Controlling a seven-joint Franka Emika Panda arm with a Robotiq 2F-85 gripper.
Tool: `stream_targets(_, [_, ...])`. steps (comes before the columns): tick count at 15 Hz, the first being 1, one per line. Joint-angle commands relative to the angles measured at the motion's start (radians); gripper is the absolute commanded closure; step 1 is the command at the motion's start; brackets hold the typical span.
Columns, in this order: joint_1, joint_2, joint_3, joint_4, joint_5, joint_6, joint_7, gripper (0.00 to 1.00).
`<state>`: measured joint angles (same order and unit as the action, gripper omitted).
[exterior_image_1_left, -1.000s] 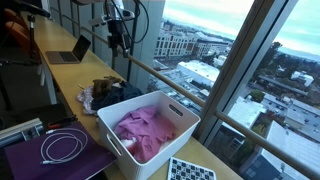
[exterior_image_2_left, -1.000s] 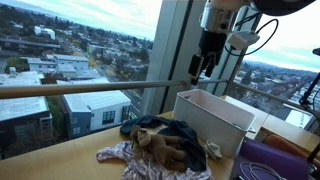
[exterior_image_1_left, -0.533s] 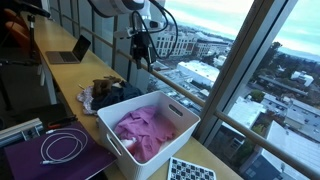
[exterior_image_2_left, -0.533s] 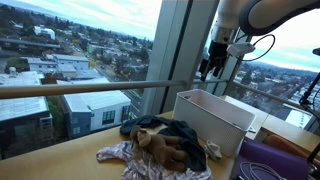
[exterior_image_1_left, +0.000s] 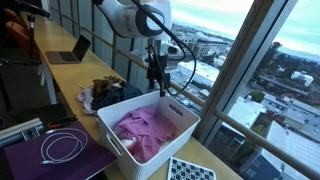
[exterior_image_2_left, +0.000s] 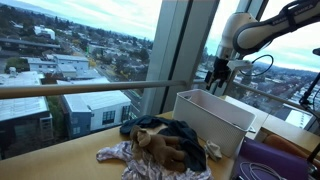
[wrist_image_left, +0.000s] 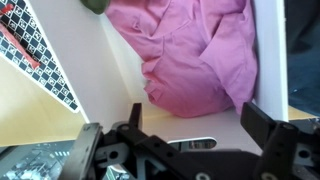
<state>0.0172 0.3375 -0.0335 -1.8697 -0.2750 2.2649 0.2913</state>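
In an exterior view, the black two-fingered gripper (exterior_image_1_left: 157, 89) hangs above the window-side rim of the white rectangular plastic bin (exterior_image_1_left: 112, 128). Its fingers are small and dark against the buildings outside, so we cannot judge their spread here. The crumpled pink cloth (exterior_image_1_left: 146, 130) lies inside the bin. A heap of dark clothes (exterior_image_1_left: 104, 93) sits just beyond the bin, partly cut off by its rim. A black-and-white checkered board (exterior_image_1_left: 190, 170) in front of the bin runs off the lower edge.

In the other exterior view, the gripper (exterior_image_2_left: 216, 86) hovers over the bin (exterior_image_2_left: 215, 118), clear of its rim. The bin's near wall hides the pink cloth completely. The heap of clothes (exterior_image_2_left: 160, 145) lies beside the bin on the wooden counter.

In the wrist view, the gripper (wrist_image_left: 192, 112) shows its jaws spread wide with nothing between them. The pink cloth (wrist_image_left: 190, 55) lies below, inside the bin (wrist_image_left: 115, 65), and the frame crops its upper part. The checkered board (wrist_image_left: 35, 50) lies outside the bin's wall. A green scrap at the top edge is too cropped to identify.

Compared with a second ago, the arm has swung from the laptop side and come down to hover over the bin. The jaws are as wide as before, and the cloth and clothes have not shifted.
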Motion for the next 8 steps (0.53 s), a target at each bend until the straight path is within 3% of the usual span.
stream_targets(1, [-0.018, 0.063, -0.031, -0.014, 0.035, 0.051, -0.022, 0.0])
stream_targets(8, [-0.03, 0.219, -0.065, -0.055, 0.047, 0.145, -0.025, 0.0])
